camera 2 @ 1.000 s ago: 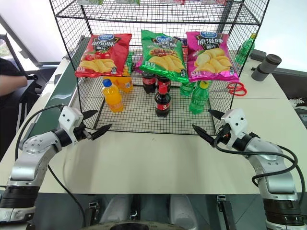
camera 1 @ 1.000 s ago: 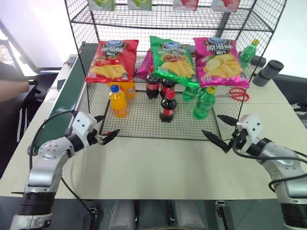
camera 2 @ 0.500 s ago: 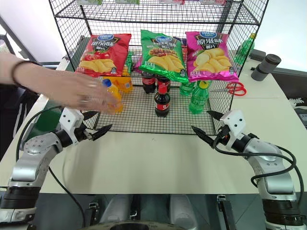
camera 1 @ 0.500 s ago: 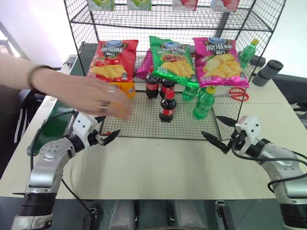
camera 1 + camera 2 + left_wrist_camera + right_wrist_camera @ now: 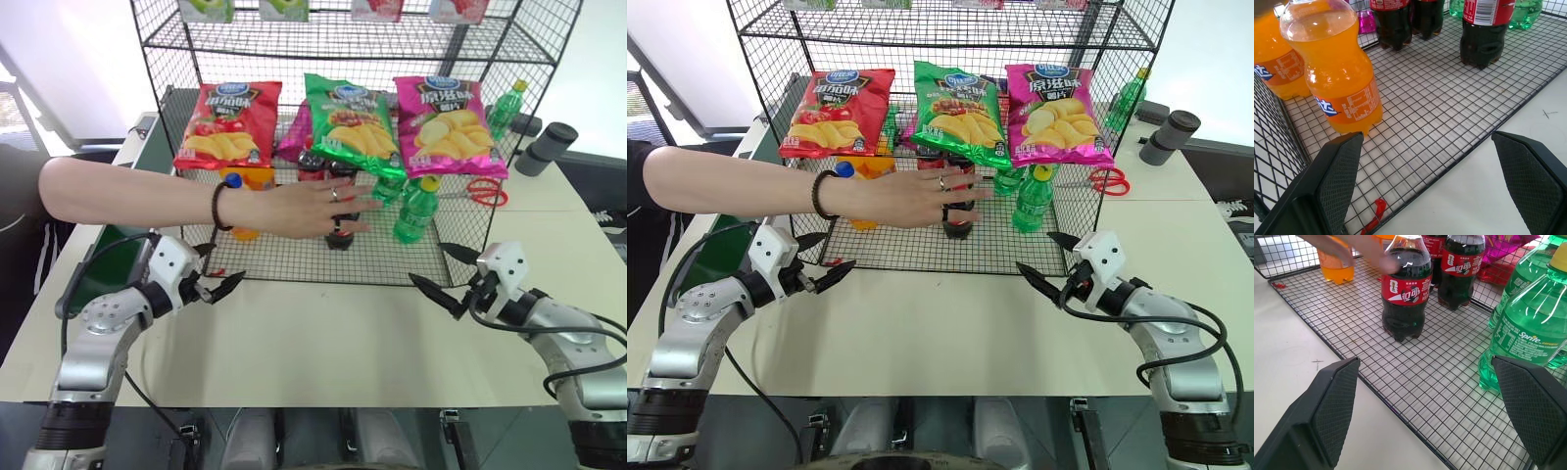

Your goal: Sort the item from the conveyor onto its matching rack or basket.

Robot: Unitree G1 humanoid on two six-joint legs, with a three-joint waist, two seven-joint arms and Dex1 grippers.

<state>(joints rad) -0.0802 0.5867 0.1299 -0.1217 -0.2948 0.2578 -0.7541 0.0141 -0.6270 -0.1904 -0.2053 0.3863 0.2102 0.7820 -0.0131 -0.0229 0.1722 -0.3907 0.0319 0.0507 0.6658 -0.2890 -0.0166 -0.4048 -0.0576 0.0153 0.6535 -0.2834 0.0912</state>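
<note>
A pale worktop (image 5: 323, 338) carries a black wire-grid rack (image 5: 294, 250), standing toward its far side. Along the worktop's left edge runs the conveyor (image 5: 137, 201), a dark-green belt in a pale frame. To the rack's right, red-handled scissors (image 5: 482, 193) lie flat on the worktop, with a dark grey cylinder (image 5: 547, 149) farther back near the right corner. On the rack's mesh floor stand orange-drink bottles (image 5: 1339, 73), cola bottles (image 5: 1405, 286) and green Sprite bottles (image 5: 1525, 328), all upright. The worktop's near stretch is bare.

Bright, even daylight; sharp views, motion-blurred hand (image 5: 1347, 247)
</note>
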